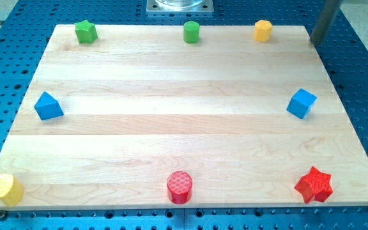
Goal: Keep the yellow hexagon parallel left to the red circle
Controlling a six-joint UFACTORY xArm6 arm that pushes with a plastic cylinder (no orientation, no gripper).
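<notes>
**Long haul ahead for the yellow hexagon**

Nearest the camera, along the view's bottom edge of the wooden board (184, 128), sit three blocks: a yellow heart-like block (5, 189) at the bottom-left corner, the red circle (179, 187) near the middle, and a red star (314, 184) toward the bottom right. Midway up, a blue triangular block (48, 106) lies at the left edge and a blue cube (301, 103) at the right. Across the top stand a green star (85, 31), a green cylinder (191, 32) and the yellow hexagon (262, 30), which is well apart from the red circle.

My tip (316, 41) is moving fast at the board's top-right corner, to the right of the hexagon and not touching it. I carry no jaws, only a rod, so nothing spreads or pinches.

Risks, as I judge them: pushing from the right would slide the hexagon into the green cylinder. An off-centre push could make it spin away. Near the end, the hexagon or my tip could nudge the red circle or the yellow block at the corner.
</notes>
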